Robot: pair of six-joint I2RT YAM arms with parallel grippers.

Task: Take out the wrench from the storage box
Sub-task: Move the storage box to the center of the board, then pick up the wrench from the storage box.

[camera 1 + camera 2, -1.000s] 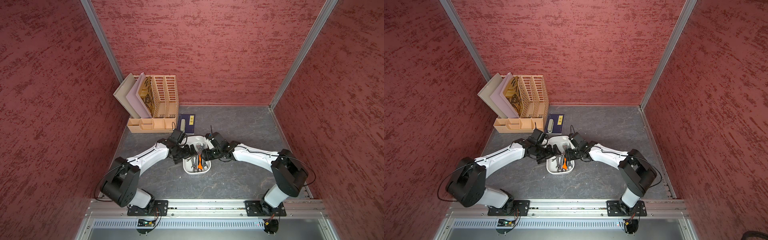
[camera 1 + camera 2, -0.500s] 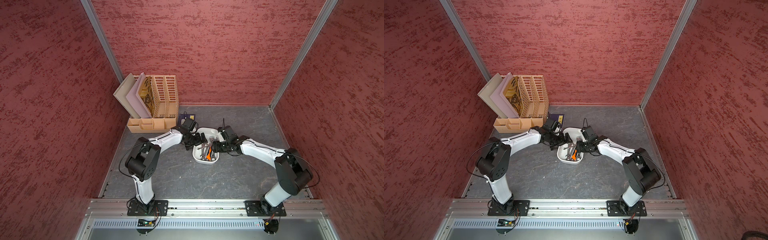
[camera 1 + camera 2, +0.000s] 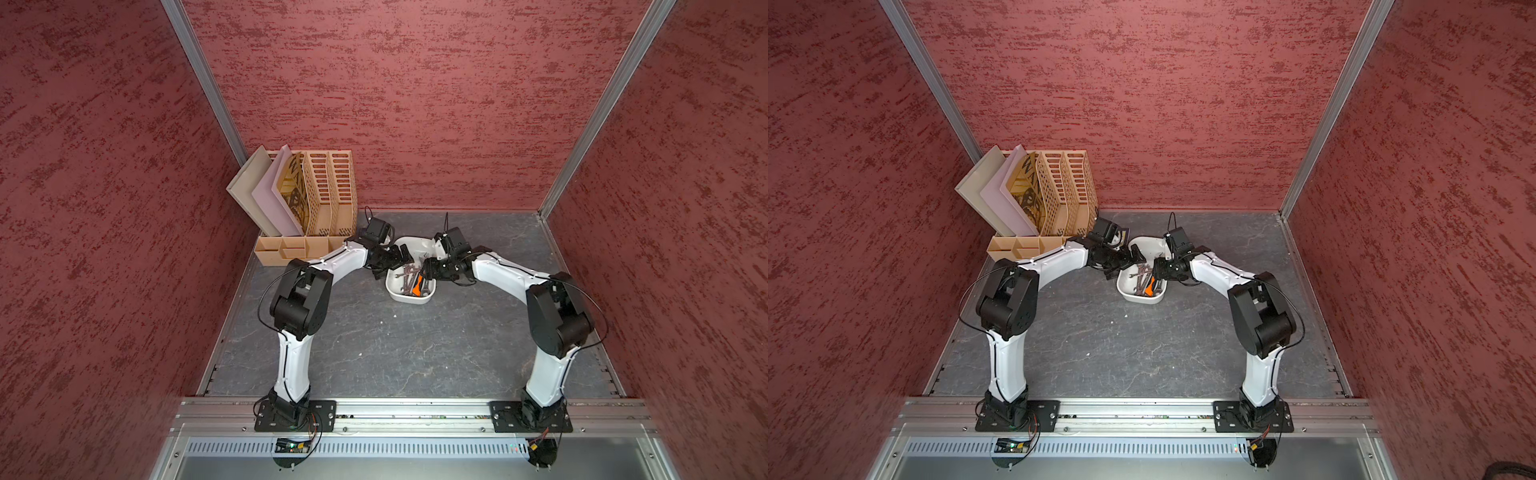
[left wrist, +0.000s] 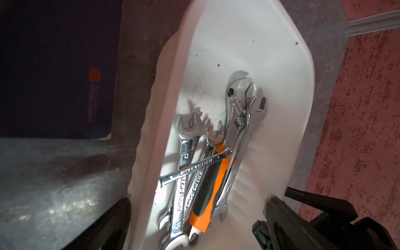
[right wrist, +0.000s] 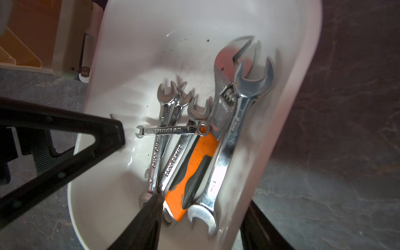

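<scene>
Though cramped at storage box (image 3: 409,297) rims, open tabletop (image 3: 395,353) around.

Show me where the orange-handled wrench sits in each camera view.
In a top view: orange-handled wrench, just below centre.
In a top view: the wrench, just below centre.
Left wrist: wrench, lower middle.
Right wrist: wrench, about centre.
Shared landmark: the white storage box holding it.

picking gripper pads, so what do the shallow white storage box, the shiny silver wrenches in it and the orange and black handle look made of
Shallow white storage box: looks like moulded plastic, smooth soft sheen, rounded walls.
Silver wrenches: probably chrome-plated steel, mirror glints, stamped lettering.
Orange and black handle: plastic or rubber grip, matt; which one is unclear.
</scene>
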